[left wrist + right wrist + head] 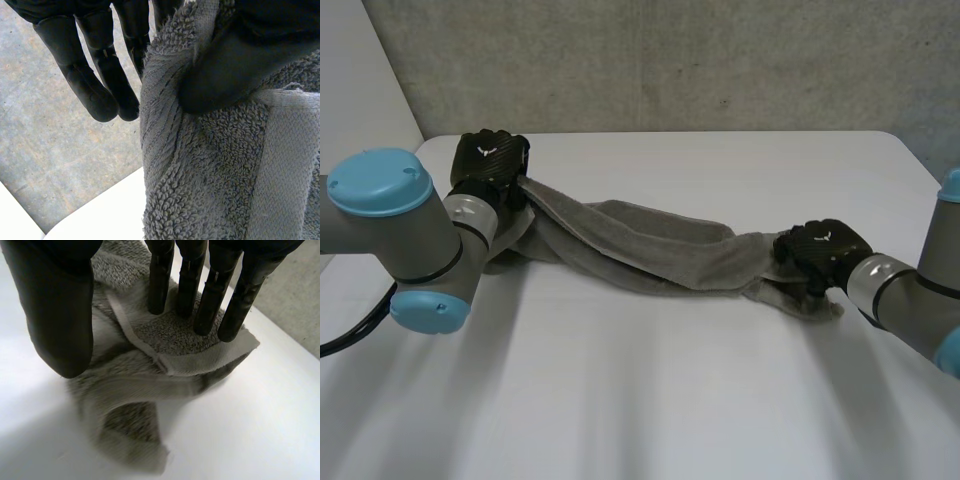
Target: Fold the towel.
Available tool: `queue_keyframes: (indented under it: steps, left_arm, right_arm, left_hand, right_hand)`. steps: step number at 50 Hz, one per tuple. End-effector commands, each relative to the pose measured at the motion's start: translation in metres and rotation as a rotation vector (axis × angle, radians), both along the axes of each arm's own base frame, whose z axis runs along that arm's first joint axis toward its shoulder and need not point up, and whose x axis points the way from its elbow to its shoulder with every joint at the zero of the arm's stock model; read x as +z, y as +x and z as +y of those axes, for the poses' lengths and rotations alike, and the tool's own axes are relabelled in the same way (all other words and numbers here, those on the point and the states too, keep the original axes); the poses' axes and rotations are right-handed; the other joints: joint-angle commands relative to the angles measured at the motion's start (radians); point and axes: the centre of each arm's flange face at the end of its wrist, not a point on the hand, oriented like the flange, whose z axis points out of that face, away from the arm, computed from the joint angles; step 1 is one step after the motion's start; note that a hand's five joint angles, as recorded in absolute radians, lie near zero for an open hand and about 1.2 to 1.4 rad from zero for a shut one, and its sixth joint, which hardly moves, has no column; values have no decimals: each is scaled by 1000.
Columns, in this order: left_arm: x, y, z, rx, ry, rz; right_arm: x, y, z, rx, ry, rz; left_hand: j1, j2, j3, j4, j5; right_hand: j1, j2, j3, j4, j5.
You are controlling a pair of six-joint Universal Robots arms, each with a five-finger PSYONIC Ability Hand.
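Left hand (490,165): closed on the towel (650,250), at its far-left end. In the left wrist view the thumb (225,65) presses the terry and its hem band against the palm side, while the other fingers (95,90) hang straight and free beside the cloth. Right hand (823,248): open, not gripping. In its wrist view the straight fingers are over a bunched end of the cloth and the thumb stands apart on the opposite side, so the end is not pinched between them and its loose tail lies on the worktop (670,400). From the left hand the towel runs toward four o'clock in the head view. From the right hand it runs back toward ten o'clock. That ten-to-four line is its long axis. The cloth is gathered into a rope-like band, not spread, and sags to the worktop along its middle. Each hand is at one end, so neither is nearer. Judgement: the fold depends on carrying one end along this axis onto the other, and the bunching needs spreading first.
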Motion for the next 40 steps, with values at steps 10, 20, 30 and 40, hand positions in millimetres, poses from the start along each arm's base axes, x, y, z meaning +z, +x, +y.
queue_keyframes:
  steps: [10,20,30,40]
  left_arm:
    - [-3,0,2,-5,9,-2]
    - [-6,0,2,-6,14,-7]
    - [-10,0,1,-9,20,-12]
    - [-13,-1,1,-11,26,-14]
  right_arm:
    - [-16,9,-33,5,-70,-11]
    - [-20,9,-44,-3,-120,-19]
    - [-30,10,-52,-6,-170,-15]
    - [-43,11,-60,-5,-208,18]
  left_hand:
    - [-49,-116,-149,-128,-252]
    - [-49,-116,-149,-128,-252]
    - [-49,-116,-149,-128,-252]
    - [-49,-116,-149,-128,-252]
  right_hand:
    - [5,-14,-3,-3,25]
    - [75,57,67,67,95]
    - [131,113,123,123,151]
    - [134,116,126,126,154]
